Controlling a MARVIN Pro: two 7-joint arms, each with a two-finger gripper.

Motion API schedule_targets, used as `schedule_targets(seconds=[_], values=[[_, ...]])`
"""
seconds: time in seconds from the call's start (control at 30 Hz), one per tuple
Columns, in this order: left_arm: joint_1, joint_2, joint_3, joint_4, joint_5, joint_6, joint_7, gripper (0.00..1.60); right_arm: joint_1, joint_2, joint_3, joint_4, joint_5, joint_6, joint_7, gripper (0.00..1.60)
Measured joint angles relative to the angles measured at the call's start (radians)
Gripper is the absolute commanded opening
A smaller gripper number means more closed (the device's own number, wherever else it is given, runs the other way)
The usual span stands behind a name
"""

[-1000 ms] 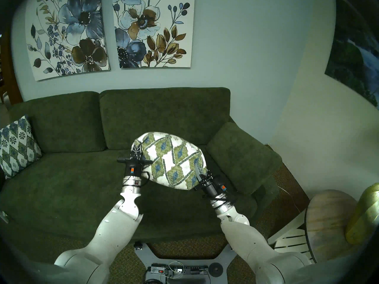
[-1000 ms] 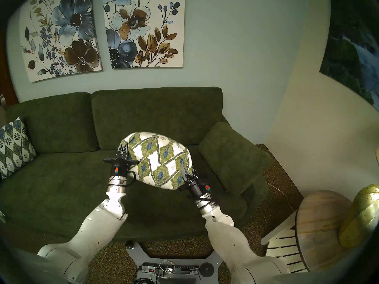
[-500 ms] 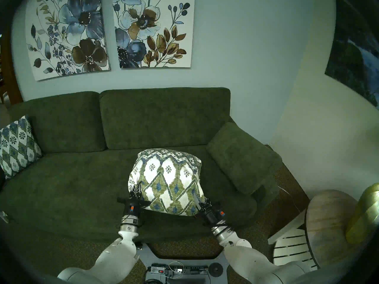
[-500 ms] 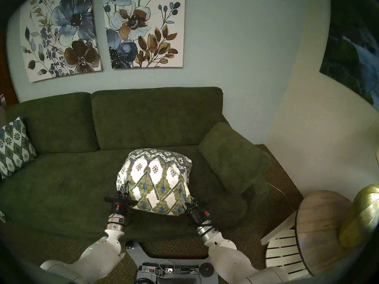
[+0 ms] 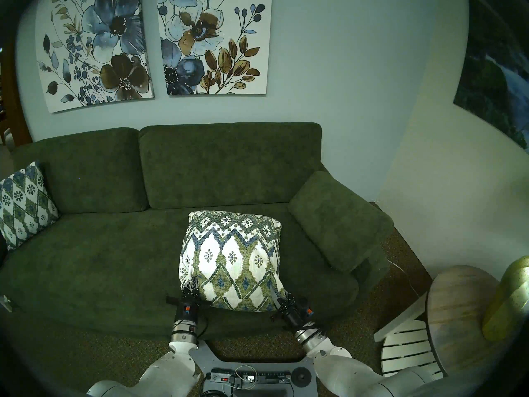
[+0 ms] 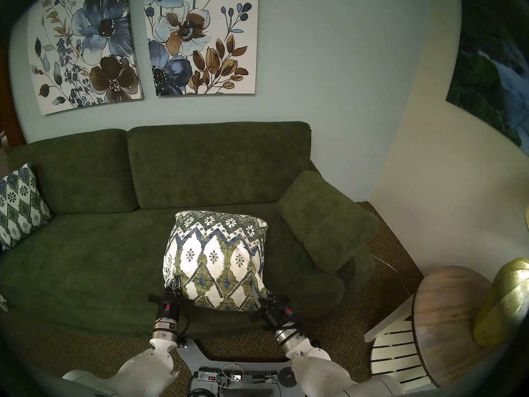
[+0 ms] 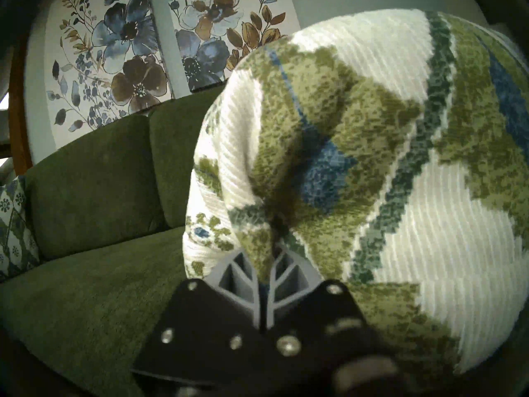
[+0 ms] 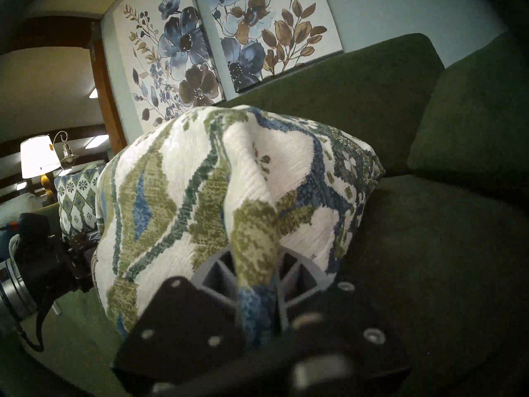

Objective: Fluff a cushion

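Note:
The cushion (image 5: 232,259) (image 6: 214,256), cream with green-and-blue zigzags and small flower motifs facing up, lies on the right half of the green sofa seat (image 5: 100,259). Its near edge reaches the seat's front. My left gripper (image 5: 191,284) (image 6: 174,283) is shut on the cushion's near-left corner. In the left wrist view the fabric (image 7: 372,158) bunches between the left gripper's (image 7: 263,267) grey fingers. My right gripper (image 5: 274,292) (image 6: 255,293) is shut on the near-right corner. A fold of the cushion (image 8: 229,187) runs into the right gripper (image 8: 257,261).
A second patterned cushion (image 5: 24,204) leans at the sofa's left end. The padded right armrest (image 5: 337,218) stands close beside the held cushion. A round wooden side table (image 5: 458,310) with a yellow-green vessel (image 5: 509,299) and a white slatted piece (image 5: 406,350) stand at the right.
Both arms pulled back and down, bringing the cushion from lifted over the seat to its front edge. It swung over, so the zigzag-and-flower face now shows. Both grips held.

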Motion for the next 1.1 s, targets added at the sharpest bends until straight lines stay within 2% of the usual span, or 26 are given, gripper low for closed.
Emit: schedule_targets(seconds=[0.2, 0.23, 0.27, 0.3, 0.37, 0.67, 0.93, 0.97, 1.0, 1.03, 1.1], values=[[-0.015, -0.012, -0.004, 0.025, -0.005, 0.0, 0.004, 0.0, 0.015, -0.001, 0.0, 0.022, -0.002, 0.0, 0.0, 0.0], [-0.018, -0.013, -0.005, 0.029, -0.006, 0.0, 0.004, 0.0, 0.018, -0.002, 0.0, 0.026, -0.003, 0.0, 0.0, 0.4], [-0.02, -0.015, -0.005, 0.033, -0.007, 0.0, 0.005, 0.0, 0.02, -0.002, 0.0, 0.029, -0.003, 0.0, 0.0, 0.6], [-0.023, -0.017, -0.006, 0.037, -0.008, 0.0, 0.005, 0.0, 0.023, -0.002, 0.0, 0.033, -0.004, 0.0, 0.001, 1.06], [-0.029, -0.02, -0.009, 0.048, -0.011, 0.0, 0.007, 0.0, 0.028, -0.001, 0.0, 0.043, -0.005, 0.0, 0.001, 1.6], [-0.06, -0.034, -0.018, 0.097, -0.028, 0.002, 0.014, 0.0, 0.044, 0.015, 0.002, 0.063, -0.004, 0.0, 0.0, 1.6], [-0.097, -0.052, -0.017, 0.134, -0.045, 0.003, 0.011, 0.0, 0.056, 0.013, 0.0, 0.02, -0.004, 0.0, 0.007, 1.6], [-0.101, -0.054, -0.016, 0.137, -0.048, 0.003, 0.011, 0.03, 0.058, 0.014, 0.0, 0.01, -0.004, 0.0, 0.008, 1.6], [-0.104, -0.055, -0.015, 0.14, -0.049, 0.003, 0.011, 0.68, 0.06, 0.015, 0.0, 0.002, -0.004, 0.0, 0.008, 1.6], [-0.108, -0.057, -0.014, 0.142, -0.051, 0.003, 0.011, 0.87, 0.064, 0.016, 0.002, -0.01, -0.004, 0.0, 0.008, 1.6], [-0.114, -0.061, -0.011, 0.145, -0.053, 0.002, 0.011, 0.66, 0.074, 0.022, 0.006, -0.035, -0.002, 0.0, 0.008, 1.6]])
